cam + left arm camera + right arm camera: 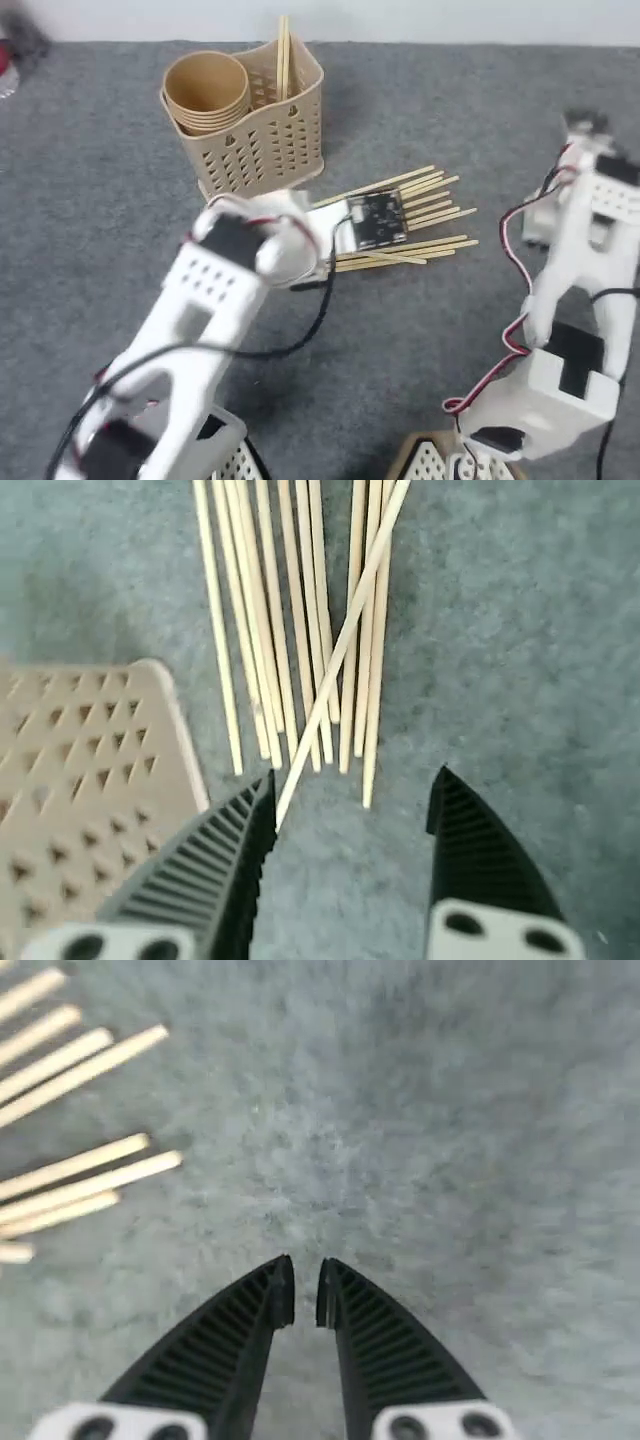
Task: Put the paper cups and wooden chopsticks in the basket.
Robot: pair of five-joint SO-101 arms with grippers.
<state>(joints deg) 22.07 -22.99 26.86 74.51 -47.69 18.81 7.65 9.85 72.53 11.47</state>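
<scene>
Left wrist view: left claw [354, 778] open, empty, poised at the closest ends of the wooden chopsticks [300, 630].
Chopsticks: loose on the worktop [450, 100], just right of the basket [270, 150], long axes running left to right, pointing straight away from the claw.
Paper cups [205, 90]: stacked in the basket.
Right claw [305, 1290]: all but closed, empty, farther off.

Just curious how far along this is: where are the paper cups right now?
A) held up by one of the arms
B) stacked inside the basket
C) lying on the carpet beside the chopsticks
B: the paper cups sit stacked inside the basket, while most chopsticks lie outside it.
</scene>
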